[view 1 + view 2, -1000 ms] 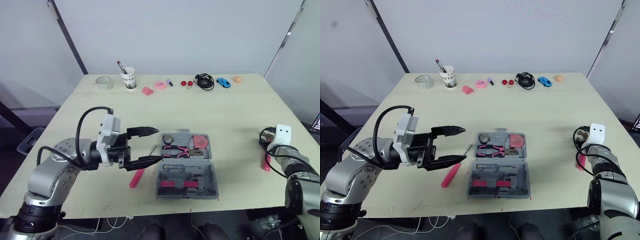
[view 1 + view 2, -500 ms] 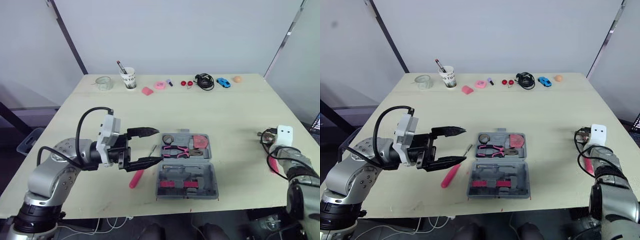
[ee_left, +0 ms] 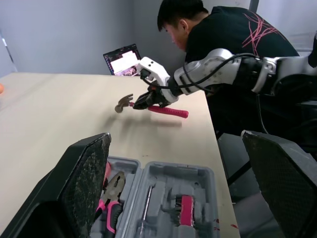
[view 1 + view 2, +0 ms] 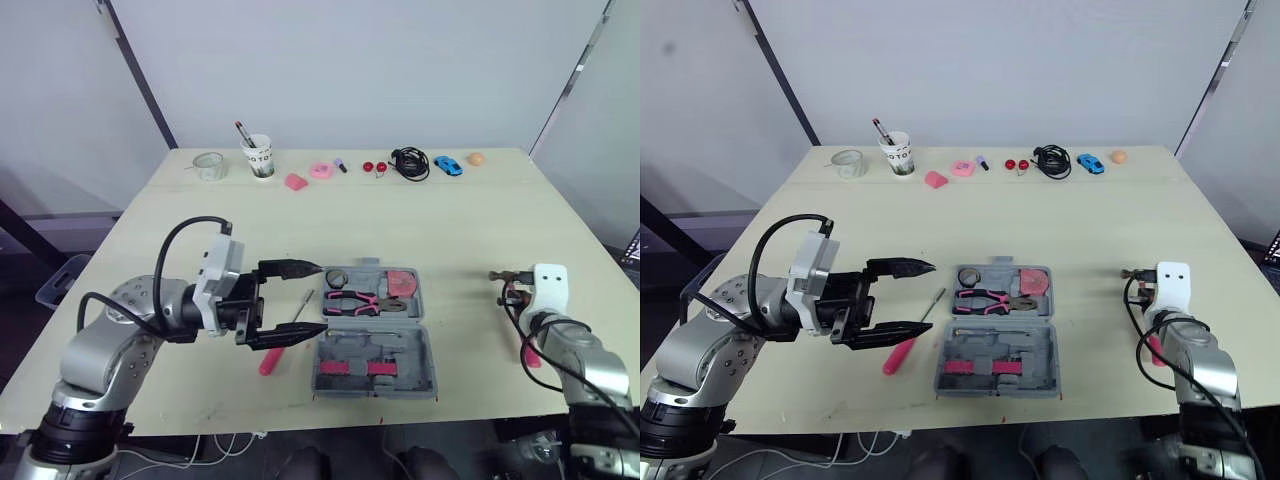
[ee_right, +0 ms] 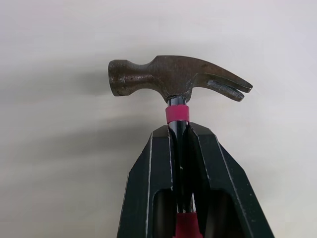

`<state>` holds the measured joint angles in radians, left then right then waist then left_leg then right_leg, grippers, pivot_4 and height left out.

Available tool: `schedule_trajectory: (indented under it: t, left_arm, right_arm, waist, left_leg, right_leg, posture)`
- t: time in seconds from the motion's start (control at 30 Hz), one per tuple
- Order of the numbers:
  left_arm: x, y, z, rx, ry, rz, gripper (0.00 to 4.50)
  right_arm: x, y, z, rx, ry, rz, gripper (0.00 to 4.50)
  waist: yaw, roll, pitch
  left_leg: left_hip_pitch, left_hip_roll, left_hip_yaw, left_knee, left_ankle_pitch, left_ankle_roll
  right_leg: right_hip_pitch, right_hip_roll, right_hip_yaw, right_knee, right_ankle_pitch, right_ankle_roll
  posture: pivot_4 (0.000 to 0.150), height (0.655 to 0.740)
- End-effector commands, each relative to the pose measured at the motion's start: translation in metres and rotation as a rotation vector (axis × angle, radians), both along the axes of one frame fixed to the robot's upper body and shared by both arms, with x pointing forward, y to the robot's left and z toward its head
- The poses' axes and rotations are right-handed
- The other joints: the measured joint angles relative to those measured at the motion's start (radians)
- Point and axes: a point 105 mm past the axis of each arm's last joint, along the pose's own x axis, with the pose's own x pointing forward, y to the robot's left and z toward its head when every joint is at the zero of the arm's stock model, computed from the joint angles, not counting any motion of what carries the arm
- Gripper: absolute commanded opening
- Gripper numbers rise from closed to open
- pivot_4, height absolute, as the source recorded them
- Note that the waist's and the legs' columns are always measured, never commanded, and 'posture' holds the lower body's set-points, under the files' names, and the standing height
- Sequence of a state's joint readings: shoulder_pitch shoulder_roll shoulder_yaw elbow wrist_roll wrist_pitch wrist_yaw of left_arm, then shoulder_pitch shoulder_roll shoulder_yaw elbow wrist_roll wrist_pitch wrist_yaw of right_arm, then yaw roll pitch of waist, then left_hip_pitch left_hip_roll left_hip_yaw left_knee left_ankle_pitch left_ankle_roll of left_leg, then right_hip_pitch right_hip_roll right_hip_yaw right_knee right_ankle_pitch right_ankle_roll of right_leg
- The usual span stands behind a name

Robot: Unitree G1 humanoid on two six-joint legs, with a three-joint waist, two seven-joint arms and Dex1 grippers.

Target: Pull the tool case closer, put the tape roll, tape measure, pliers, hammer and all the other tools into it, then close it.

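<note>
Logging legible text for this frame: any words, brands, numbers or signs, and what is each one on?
Paper cup: dark print, partly legible, roughly "OTO".
Laptop screen: blurred, unreadable.
Person's shirt: pink line design, no legible letters.
Nothing else here can be quoted.

Little legible text found. Dark print noted on white cup (image 4: 261, 158), partly legible; laptop screen (image 3: 122, 60) content unreadable.
</note>
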<state>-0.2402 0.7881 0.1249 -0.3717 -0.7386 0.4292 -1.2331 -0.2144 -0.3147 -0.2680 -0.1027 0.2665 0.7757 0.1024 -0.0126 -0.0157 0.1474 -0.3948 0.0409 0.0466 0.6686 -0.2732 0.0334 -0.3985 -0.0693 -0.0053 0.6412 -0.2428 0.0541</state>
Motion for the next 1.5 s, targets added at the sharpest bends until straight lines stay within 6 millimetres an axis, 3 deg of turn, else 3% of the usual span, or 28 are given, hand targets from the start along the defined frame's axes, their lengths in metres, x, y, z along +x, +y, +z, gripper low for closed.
schedule_trajectory:
  t: [0.03,0.23,0.53,0.63,0.8,0.83,0.87,1.03,1.27,1.5]
  left_arm:
    - [-0.002,0.000,0.007,0.002,-0.040,-0.019,4.50]
    - [-0.002,0.000,0.008,-0.003,-0.042,-0.030,4.50]
    - [-0.003,0.003,0.006,0.020,-0.036,-0.059,4.50]
    - [-0.003,0.004,0.005,0.029,-0.037,-0.059,4.50]
    - [-0.003,0.008,0.002,0.039,-0.033,-0.050,4.50]
    - [-0.003,0.008,0.001,0.041,-0.033,-0.049,4.50]
    - [-0.003,0.009,0.001,0.043,-0.034,-0.046,4.50]
    - [-0.001,0.013,0.000,0.042,-0.034,-0.038,4.50]
    - [0.003,0.014,-0.001,0.042,-0.040,-0.049,4.50]
    - [0.003,0.014,-0.003,0.046,-0.047,-0.056,4.50]
  right_arm:
    - [-0.014,0.019,0.018,0.013,-0.038,0.024,0.06]
    - [-0.035,0.048,0.004,0.066,0.020,0.057,0.06]
    - [-0.036,0.051,-0.022,0.077,0.090,0.040,0.06]
    - [-0.036,0.049,-0.022,0.073,0.081,0.042,1.22]
    - [-0.042,0.042,-0.011,0.044,0.058,0.061,3.60]
    - [-0.044,0.040,-0.005,0.023,0.045,0.076,3.75]
    - [-0.046,0.037,0.001,0.004,0.030,0.100,4.44]
    - [-0.050,0.037,0.027,-0.086,-0.014,0.334,4.48]
    - [-0.047,0.035,0.043,-0.247,-0.010,0.754,4.48]
    - [-0.040,0.025,0.042,-0.553,0.044,1.191,4.48]
  waist:
    - [0.001,0.000,0.000]
    - [0.000,0.000,0.000]
    - [0.000,0.000,0.000]
    - [-0.001,0.000,0.000]
    - [0.000,0.000,0.000]
    - [0.000,0.000,0.000]
    - [0.000,0.000,0.000]
    - [0.000,0.000,0.000]
    - [0.001,-0.002,0.000]
    - [0.001,-0.003,0.001]
  left_leg:
    - [0.000,0.000,0.000,0.000,0.000,0.000]
    - [0.000,0.000,0.000,0.000,0.000,0.000]
    - [0.000,0.000,0.000,0.000,0.000,0.000]
    - [0.000,0.000,0.000,0.000,0.000,0.000]
    - [0.000,0.000,0.000,0.000,0.000,0.000]
    - [0.000,0.000,0.000,0.000,0.000,0.000]
    - [0.000,0.000,0.000,0.000,0.000,0.000]
    - [0.000,0.000,0.000,0.000,0.000,0.000]
    - [0.000,0.000,0.000,0.000,0.000,0.000]
    - [0.000,0.000,0.001,0.001,0.000,0.000]
  right_leg:
    - [0.000,0.000,0.000,0.000,0.000,0.000]
    - [0.000,0.000,0.000,0.000,0.000,0.000]
    - [0.000,0.000,0.000,0.000,0.000,0.000]
    - [0.000,0.000,0.000,-0.001,0.000,0.000]
    - [0.000,0.000,0.000,-0.001,0.000,0.000]
    - [0.000,0.000,0.000,-0.001,0.000,0.000]
    - [0.000,0.000,0.000,-0.001,0.000,0.000]
    - [0.000,0.000,0.000,-0.001,-0.001,0.000]
    - [0.000,0.000,0.000,-0.001,-0.003,-0.003]
    - [0.000,0.000,0.000,-0.002,-0.002,-0.002]
  posture:
    - [0.150,0.7400]
    - [0.150,0.7400]
    - [0.150,0.7400]
    - [0.150,0.7400]
    - [0.150,0.7400]
    - [0.150,0.7400]
    - [0.150,0.7400]
    - [0.150,0.7400]
    - [0.150,0.7400]
    - [0.150,0.7400]
